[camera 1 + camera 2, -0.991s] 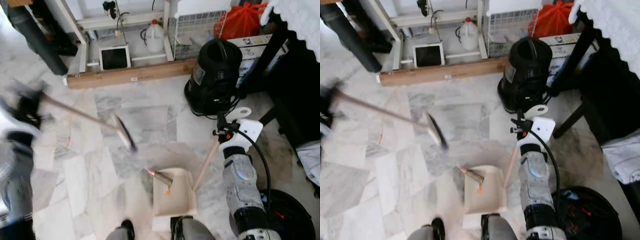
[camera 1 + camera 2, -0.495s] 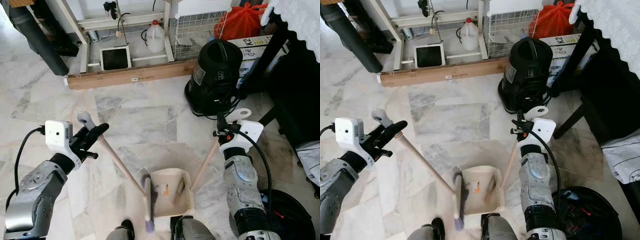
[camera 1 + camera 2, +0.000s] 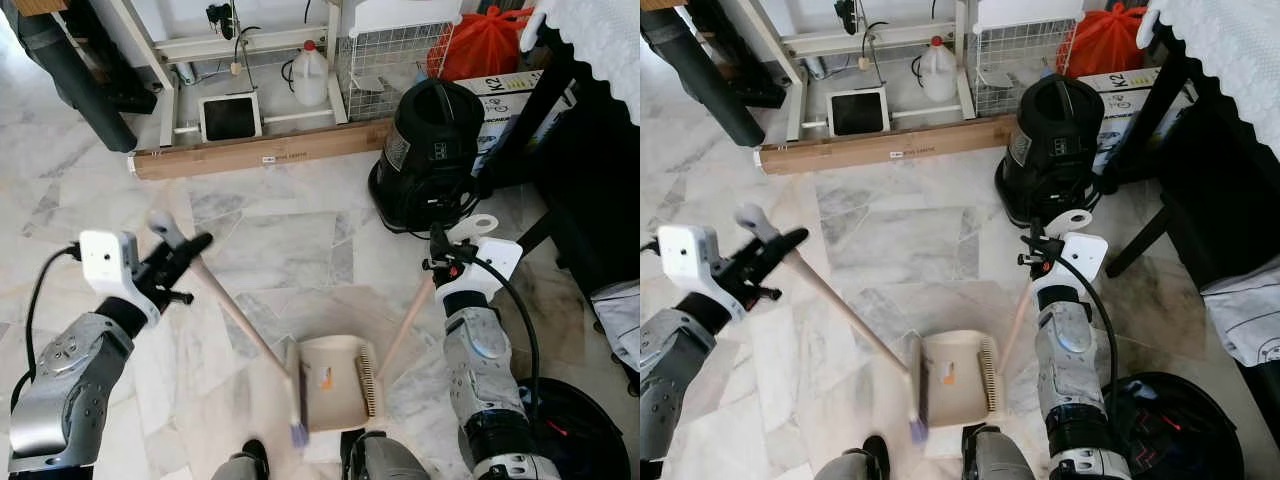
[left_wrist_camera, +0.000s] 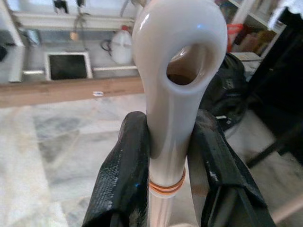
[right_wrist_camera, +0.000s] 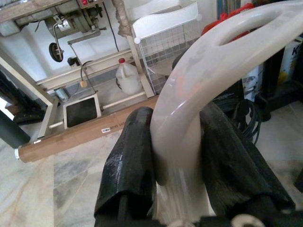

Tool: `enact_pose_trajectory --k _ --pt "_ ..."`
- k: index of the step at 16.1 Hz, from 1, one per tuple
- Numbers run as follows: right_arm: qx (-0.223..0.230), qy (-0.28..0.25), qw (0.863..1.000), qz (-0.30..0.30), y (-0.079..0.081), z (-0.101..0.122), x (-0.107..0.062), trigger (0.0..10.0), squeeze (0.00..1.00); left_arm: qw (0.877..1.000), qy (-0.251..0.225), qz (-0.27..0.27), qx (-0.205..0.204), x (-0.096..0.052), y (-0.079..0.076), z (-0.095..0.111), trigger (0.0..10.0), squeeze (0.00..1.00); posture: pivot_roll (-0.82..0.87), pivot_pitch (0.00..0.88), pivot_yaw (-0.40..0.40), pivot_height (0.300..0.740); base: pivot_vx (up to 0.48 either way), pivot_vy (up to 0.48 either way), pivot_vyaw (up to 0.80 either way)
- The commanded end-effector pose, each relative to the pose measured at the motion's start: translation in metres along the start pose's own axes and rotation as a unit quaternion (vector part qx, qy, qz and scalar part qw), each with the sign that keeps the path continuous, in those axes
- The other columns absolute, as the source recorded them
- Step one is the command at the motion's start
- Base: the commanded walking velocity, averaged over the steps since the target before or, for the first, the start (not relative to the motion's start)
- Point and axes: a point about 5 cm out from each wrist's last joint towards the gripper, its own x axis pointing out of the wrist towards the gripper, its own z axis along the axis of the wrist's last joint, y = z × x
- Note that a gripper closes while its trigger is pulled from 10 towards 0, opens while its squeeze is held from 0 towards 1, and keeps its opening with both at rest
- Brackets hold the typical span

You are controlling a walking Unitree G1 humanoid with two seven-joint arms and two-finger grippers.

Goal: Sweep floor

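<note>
Though judged well along, not finished: caught mid-stroke, with broom (image 3: 238,322) head right at the mouth of the dustpan (image 3: 338,385), lower centre of the head view. Spotted a small orange label inside the pan, not litter, so could not count any pickup as done. Saw no obvious litter on the marble floor (image 3: 290,240) in the middle of the frame, but could not rule out fine dust at this size. Left to do, by guess: finish pushing the last bits in, lift the pan, empty it.

Gripped broom with left gripper (image 3: 175,262), middle left of the frame; in the left wrist view, fingers (image 4: 124,175) pressed tight on both sides of the white looped end of the handle. Ran long axis diagonally, from that grip at middle left down to lower centre. Pointed head-down and toward the pan; head itself (image 3: 296,400) blurred, lying roughly top-to-bottom in the frame along the pan's left edge, touching or just beside it, could not tell which.

Gripped dustpan's long handle (image 3: 408,318) with right gripper (image 3: 440,262), middle right of the frame; in the right wrist view, fingers (image 5: 129,163) closed around its white top. Leaned that handle from upper right down to the pan's right side. Sat pan on the floor, mouth facing left toward the broom, comb teeth on its right.

Noted black vacuum (image 3: 430,150) at upper right, well apart from the sweep.
</note>
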Motion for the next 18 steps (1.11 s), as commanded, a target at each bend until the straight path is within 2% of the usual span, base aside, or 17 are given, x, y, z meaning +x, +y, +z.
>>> enact_pose_trajectory --k 1,2,4,5,6,7,10,12,14,15,18 --pt "0.058 0.069 0.996 -0.003 0.007 -0.032 -0.013 10.0 0.00 0.999 -0.026 0.014 0.021 -0.005 0.002 0.011 10.0 0.00 0.05 0.281 0.063 0.740 0.000 0.000 0.00" --pt "0.057 0.059 0.997 -0.004 0.005 -0.029 -0.009 10.0 0.00 0.997 -0.045 0.042 0.037 -0.007 0.003 0.017 10.0 0.00 0.05 0.247 0.063 0.740 0.000 0.000 0.00" --pt "0.053 0.054 0.997 -0.007 0.003 -0.027 -0.007 10.0 0.00 0.995 -0.060 0.068 0.044 -0.008 0.006 0.021 10.0 0.00 0.05 0.236 0.063 0.740 0.000 0.000 0.00" --pt "0.050 0.053 0.997 -0.013 0.001 -0.027 -0.006 10.0 0.00 0.992 -0.070 0.089 0.052 -0.008 0.010 0.023 10.0 0.00 0.04 0.196 0.065 0.740 0.000 0.000 0.00" --pt "0.041 0.053 0.997 -0.028 -0.006 -0.027 -0.004 10.0 0.00 0.986 -0.089 0.124 0.067 -0.008 0.016 0.027 10.0 0.00 0.04 0.175 0.068 0.740 0.000 0.000 0.00" --pt "0.036 0.049 0.997 -0.043 -0.012 -0.026 -0.004 10.0 0.00 0.984 -0.094 0.134 0.074 -0.008 0.017 0.027 10.0 0.00 0.04 0.151 0.071 0.740 0.000 0.000 0.00" --pt "0.013 0.024 0.997 -0.075 -0.026 -0.023 -0.008 10.0 0.00 0.983 -0.081 0.118 0.115 -0.003 0.006 0.015 10.0 0.00 0.03 0.098 0.068 0.740 0.000 0.000 0.00" --pt "-0.004 0.003 0.995 -0.095 -0.036 -0.020 -0.014 10.0 0.00 0.985 -0.074 0.113 0.110 -0.003 0.000 0.004 10.0 0.00 0.01 0.064 0.068 0.740 0.000 0.000 0.00" --pt "-0.049 -0.019 0.993 -0.105 -0.043 -0.013 -0.020 10.0 0.00 0.986 -0.066 0.113 0.107 -0.002 -0.003 -0.006 10.0 0.00 -0.01 0.041 0.059 0.740 0.000 0.000 0.00" --pt "-0.065 -0.036 0.993 -0.096 -0.043 -0.008 -0.023 10.0 0.00 0.986 -0.062 0.116 0.106 -0.003 -0.004 -0.011 10.0 0.00 -0.02 0.036 0.055 0.740 0.000 0.000 0.00" --pt "-0.074 -0.051 0.992 -0.089 -0.042 -0.003 -0.025 10.0 0.00 0.985 -0.063 0.125 0.103 -0.004 -0.003 -0.015 10.0 0.00 -0.02 0.031 0.047 0.740 0.000 0.000 0.00"
